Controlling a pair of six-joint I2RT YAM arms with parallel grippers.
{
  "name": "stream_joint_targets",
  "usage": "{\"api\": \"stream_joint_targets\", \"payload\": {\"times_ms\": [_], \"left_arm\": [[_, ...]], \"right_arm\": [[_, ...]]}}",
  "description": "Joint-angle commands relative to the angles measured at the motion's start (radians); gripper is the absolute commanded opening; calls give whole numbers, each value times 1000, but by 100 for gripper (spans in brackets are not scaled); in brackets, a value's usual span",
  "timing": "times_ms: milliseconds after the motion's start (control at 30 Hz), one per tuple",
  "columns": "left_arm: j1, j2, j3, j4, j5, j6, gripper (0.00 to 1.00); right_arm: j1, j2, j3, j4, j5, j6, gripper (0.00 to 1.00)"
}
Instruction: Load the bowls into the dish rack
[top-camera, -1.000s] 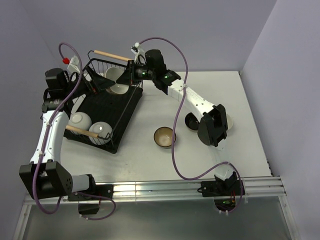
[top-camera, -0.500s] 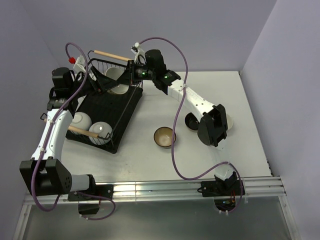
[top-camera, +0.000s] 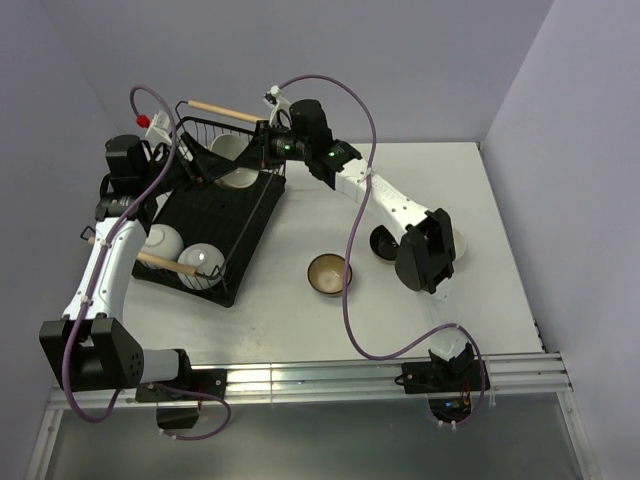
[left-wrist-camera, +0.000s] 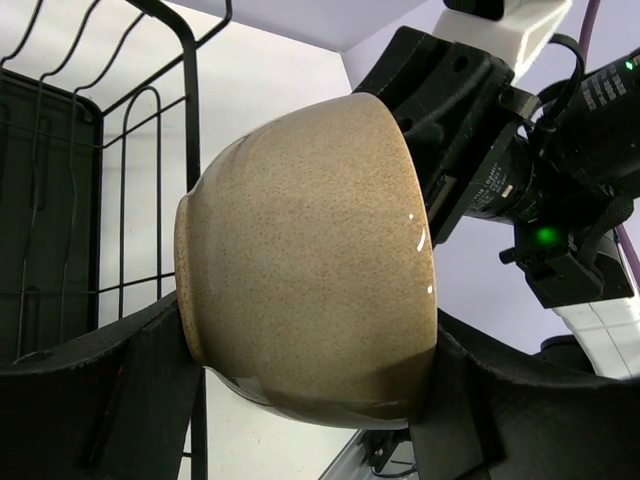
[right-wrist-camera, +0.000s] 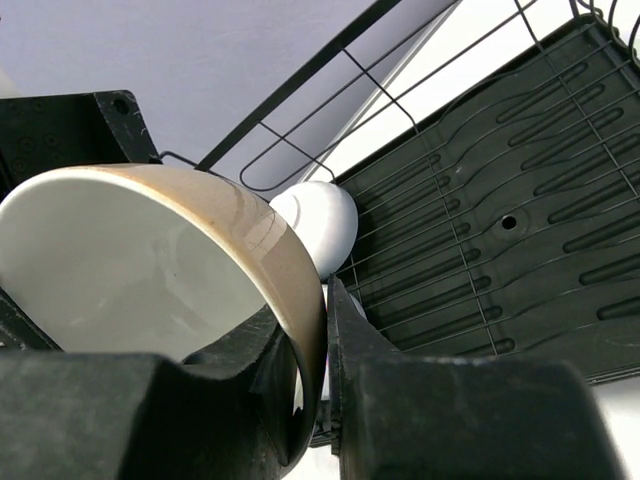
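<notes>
Over the far end of the dish rack (top-camera: 232, 232) hangs a cream-beige bowl (top-camera: 238, 161), tipped on its side. My right gripper (top-camera: 254, 152) is shut on its rim, one finger inside and one outside (right-wrist-camera: 325, 300). My left gripper (top-camera: 207, 166) reaches in from the left and spans the same bowl (left-wrist-camera: 310, 250), one finger against the rim and the other against the foot (left-wrist-camera: 305, 335). Two white bowls (top-camera: 161, 241) (top-camera: 201, 259) lie upside down at the rack's near end. A brown bowl (top-camera: 328, 272) and a black bowl (top-camera: 384, 243) sit on the table.
The rack's wire walls (left-wrist-camera: 190, 120) rise close to both grippers, with wooden handles at the far (top-camera: 225, 110) and near (top-camera: 160, 262) ends. The right arm's elbow (top-camera: 428, 250) hangs over the black bowl and partly covers a pale bowl (top-camera: 459, 240).
My left gripper has shifted slightly right at the cream-beige bowl and its jaws have narrowed around it. The right gripper and the bowl have stayed put.
</notes>
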Motion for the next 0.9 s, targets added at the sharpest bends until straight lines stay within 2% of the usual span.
{"api": "stream_joint_targets", "payload": {"times_ms": [0,67,100,233,400,667,767,800,867], "left_arm": [[24,-18,10,56,-39,-39,0],[28,-20,12,56,-50,-40,0],[31,-20,12,57,-53,-42,0],[38,-20,7,62,-57,-47,0],[41,-23,0,60,-65,-47,0],[44,-23,-11,89,-19,-73,0],[45,-26,-13,93,-16,-80,0],[47,-27,-10,89,-22,-76,0],[47,-24,-3,73,-45,-67,0]], "right_arm": [[17,-22,46,82,-80,17,22],[17,-20,46,79,-80,17,28],[16,-22,48,78,-78,17,35],[16,-20,46,73,-71,17,41],[16,-20,45,67,-63,14,59],[14,-5,60,61,-55,14,57],[14,0,65,46,-40,13,68],[14,-3,60,43,-39,16,75],[11,-6,59,41,-34,14,81]]}}
